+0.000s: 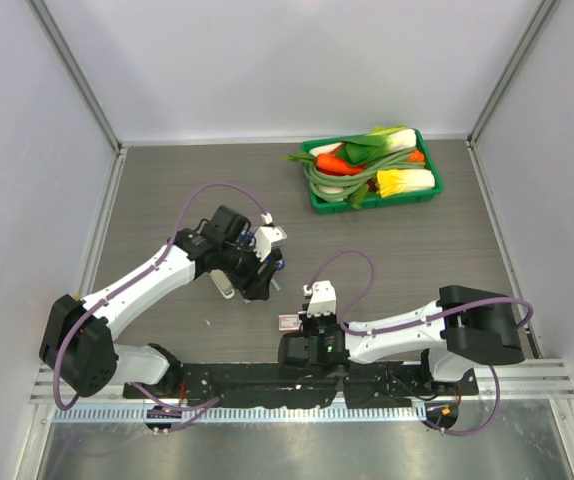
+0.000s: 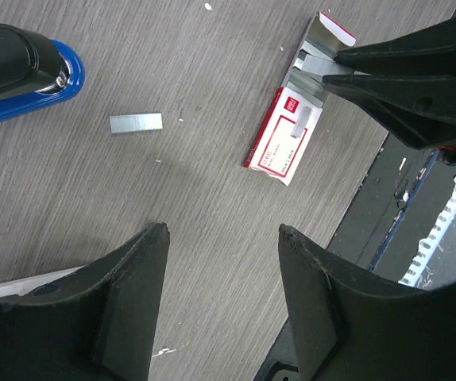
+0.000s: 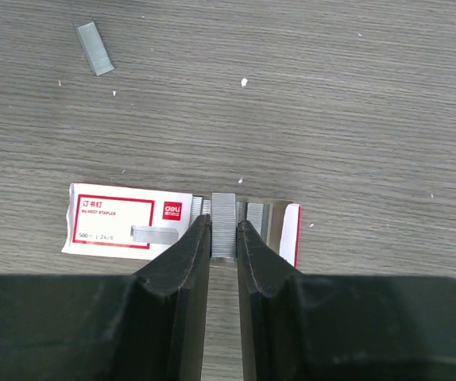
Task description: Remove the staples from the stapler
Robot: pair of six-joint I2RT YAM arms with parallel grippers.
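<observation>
Pinching a strip of staples (image 3: 224, 218) between its two black fingers, the right gripper (image 3: 222, 225) has its jaws drawn in narrow, with only that grey strip filling the gap. The strip stands right at the open end of a red-and-white staple box (image 3: 125, 222), where more grey strips show on either side of it. The printed face of the box stretches away toward 9 o'clock from the jaws, lying flat on the grey wood-grain table (image 3: 355, 103). A loose strip (image 3: 94, 48) lies flat on the table toward 11 o'clock, well apart from the box.

In the left wrist view, the left gripper (image 2: 224, 234) has its jaws standing roughly half open with nothing between them, only bare table. The same loose strip (image 2: 136, 122) lies toward 11 o'clock from these jaws. The stapler (image 2: 21, 71), dark blue with a black top, lies farther out toward 10 o'clock, running off the edge of that view and apart from the loose strip. The staple box (image 2: 287, 135) sits toward 1 o'clock, with the right gripper's fingers (image 2: 403, 79) reaching into its open end.

From above, the left gripper (image 1: 257, 270) is at 11 o'clock from the right gripper (image 1: 302, 318), near it. A green tray (image 1: 317, 203) of toy vegetables (image 1: 377, 165) rests at the table's far right, well apart from both.
</observation>
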